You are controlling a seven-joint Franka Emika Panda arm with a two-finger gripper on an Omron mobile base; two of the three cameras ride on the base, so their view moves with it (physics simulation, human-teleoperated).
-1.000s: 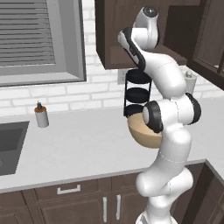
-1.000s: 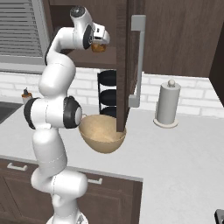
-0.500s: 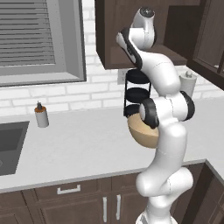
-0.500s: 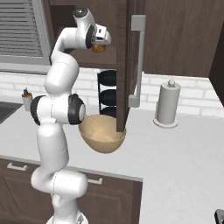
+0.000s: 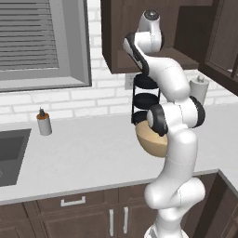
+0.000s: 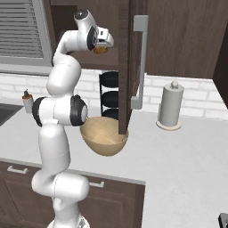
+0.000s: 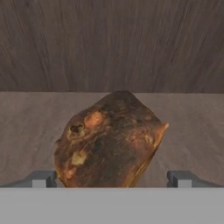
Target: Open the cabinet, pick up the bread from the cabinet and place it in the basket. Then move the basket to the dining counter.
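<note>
1. I count one bread (image 7: 109,140), a browned, lumpy piece lying on the wooden shelf of the cabinet (image 6: 129,53), right in front of me in my hand view.
2. My gripper (image 7: 111,178) stands wide open, one finger tip (image 7: 43,178) showing to each side of the bread; whether either tip touches it I cannot tell.
3. From the right base view my gripper (image 6: 103,44) is up inside the open cabinet, with the bread (image 6: 99,50) just beneath and in front of it.
4. There is one cabinet door standing open, edge toward the camera, with one long silver handle (image 6: 140,62) on it.
5. One tan basket (image 6: 104,139) sits on the white worktop (image 6: 187,156), below the cabinet and just beside my elbow joint.
6. Behind the basket stands one black three-tier rack (image 5: 146,100) against the brick wall.
7. I count one paper towel roll (image 6: 171,107) on the worktop to the right, well apart from the basket.
8. One small bottle (image 5: 43,123) stands near the sink (image 5: 11,153) on the left.
9. My arm rises from the base, bends at the elbow by the basket, then reaches up and forward into the cabinet.
</note>
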